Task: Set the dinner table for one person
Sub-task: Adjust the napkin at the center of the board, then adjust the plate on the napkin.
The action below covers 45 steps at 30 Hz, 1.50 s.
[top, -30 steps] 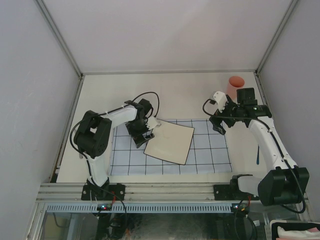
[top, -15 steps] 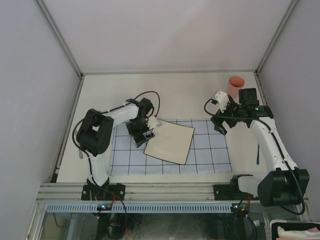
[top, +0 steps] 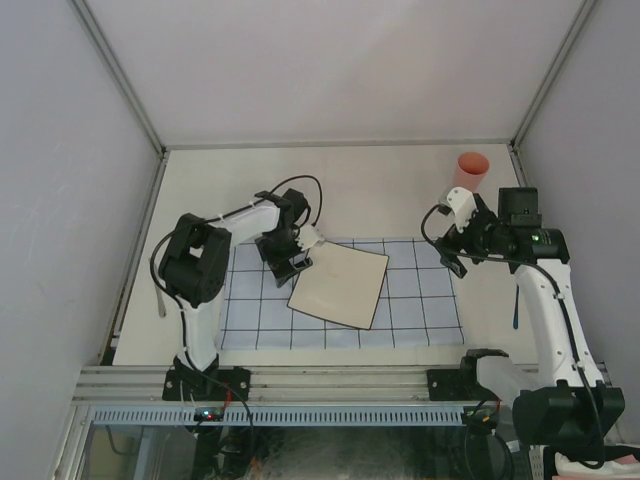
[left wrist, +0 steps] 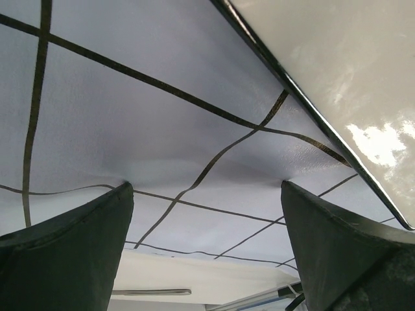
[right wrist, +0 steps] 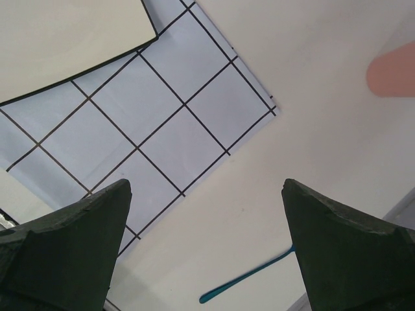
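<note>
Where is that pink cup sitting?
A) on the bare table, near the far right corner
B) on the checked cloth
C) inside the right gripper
A: the pink cup sits on the bare table, beyond the checked cloth.

The bench (top: 350, 180) is big, flat and off-white. A light-blue cloth (top: 420, 310) with dark lines lies flat on it. The left gripper (top: 293, 262) is low over the far left part of the cloth. The right gripper (top: 448, 257) is over the cloth's far right corner. A pink cup (top: 472, 168) stands on the bare bench, beyond the right gripper. A thin teal stick (top: 514, 310) lies on the bare bench too, off the cloth, nearer and to the right of that gripper.
</note>
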Motion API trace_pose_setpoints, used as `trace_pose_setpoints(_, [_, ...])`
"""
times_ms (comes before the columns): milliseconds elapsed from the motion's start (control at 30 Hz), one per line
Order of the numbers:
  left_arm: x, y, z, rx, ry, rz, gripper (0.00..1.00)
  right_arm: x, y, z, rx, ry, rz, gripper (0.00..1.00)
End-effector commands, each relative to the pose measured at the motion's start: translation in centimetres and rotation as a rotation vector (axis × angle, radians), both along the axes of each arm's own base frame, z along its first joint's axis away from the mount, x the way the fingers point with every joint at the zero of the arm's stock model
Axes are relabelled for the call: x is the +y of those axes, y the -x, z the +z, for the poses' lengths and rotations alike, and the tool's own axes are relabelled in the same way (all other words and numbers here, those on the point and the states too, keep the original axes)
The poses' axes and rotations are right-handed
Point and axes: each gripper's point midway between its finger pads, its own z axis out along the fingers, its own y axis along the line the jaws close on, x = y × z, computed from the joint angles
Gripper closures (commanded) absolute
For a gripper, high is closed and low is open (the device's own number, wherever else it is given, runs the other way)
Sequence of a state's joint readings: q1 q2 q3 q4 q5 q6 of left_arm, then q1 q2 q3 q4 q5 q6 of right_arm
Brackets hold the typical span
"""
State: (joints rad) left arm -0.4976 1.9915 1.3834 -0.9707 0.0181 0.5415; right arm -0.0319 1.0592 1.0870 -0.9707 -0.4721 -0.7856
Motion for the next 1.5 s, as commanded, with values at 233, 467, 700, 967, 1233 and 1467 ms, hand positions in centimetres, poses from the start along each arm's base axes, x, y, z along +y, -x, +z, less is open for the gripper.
trace_pose_setpoints(233, [-2.6,-0.6,2.8,-0.154,0.187,-0.044,0.0,0.4,3.0,1.1,-0.047,-0.044,-0.007,0.0])
trace_pose_setpoints(467, [-1.2,1.8,5.1,-0.229,0.187,-0.069,0.0,3.5,4.2,0.9,-0.005,-0.213,0.013,0.0])
trace_pose_setpoints(700, [0.2,3.2,5.6,-0.27,0.175,-0.075,0.0,5.7,6.0,-2.1,0.026,-0.063,0.087,0.0])
trace_pose_setpoints(967, [1.3,4.7,5.1,-0.315,0.187,-0.058,0.0,8.5,6.9,-1.7,0.022,-0.1,0.181,0.0])
trace_pose_setpoints(1233, [2.8,6.2,3.1,-0.279,0.134,-0.06,0.0,10.1,5.6,-3.1,0.022,0.034,0.253,0.0])
trace_pose_setpoints(1467, [2.8,6.1,2.8,-0.271,0.126,-0.075,0.0,11.0,4.7,-2.8,0.015,0.04,0.278,0.0])
